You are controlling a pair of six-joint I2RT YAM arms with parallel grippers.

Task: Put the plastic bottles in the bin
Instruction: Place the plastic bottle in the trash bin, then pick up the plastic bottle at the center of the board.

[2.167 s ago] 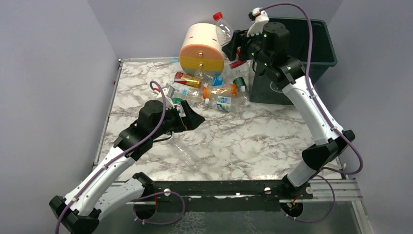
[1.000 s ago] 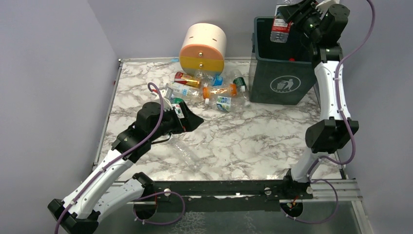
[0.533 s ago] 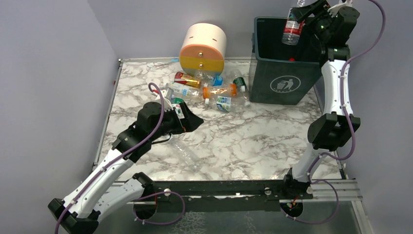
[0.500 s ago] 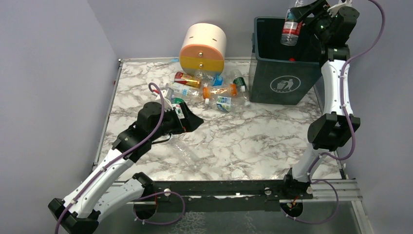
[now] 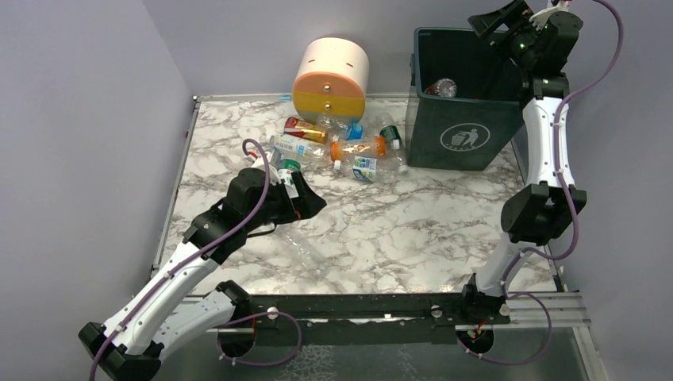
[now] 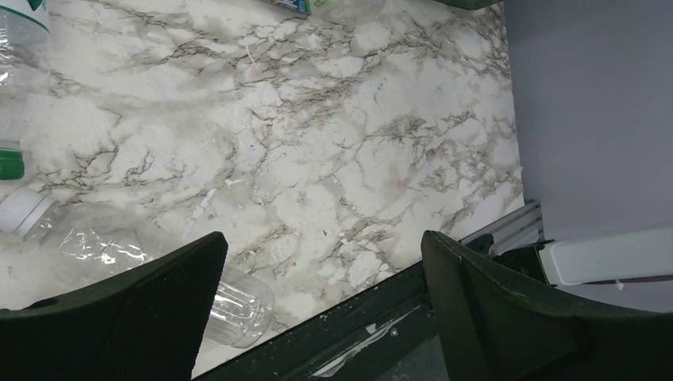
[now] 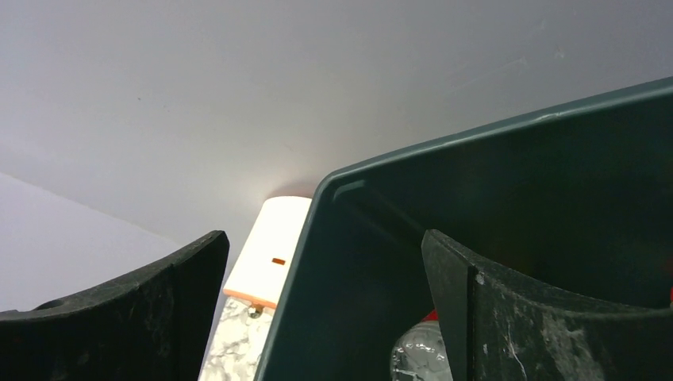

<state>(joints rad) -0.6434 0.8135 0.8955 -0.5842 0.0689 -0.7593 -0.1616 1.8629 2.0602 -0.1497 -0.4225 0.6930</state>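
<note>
"Which step is it on?"

"The drop-off, I'd say. On the marble table the dark green bin stands at the far right. The right gripper hangs above its open mouth with its jaws wide apart and nothing between them. One clear bottle lies inside."

"And the others?"

"Most are heaped on the table in front of the round drawer unit. That pile of bottles is mostly clear ones, with an orange-filled bottle among them. A lone clear bottle lies nearer the front, just beside the left gripper, which is also spread open and empty."

"So what's next?"

"Probably the right arm swings down to the pile, or the left closes on the loose one. They're thin, round and lying flat, so I'd expect them to roll or crumple."
</note>
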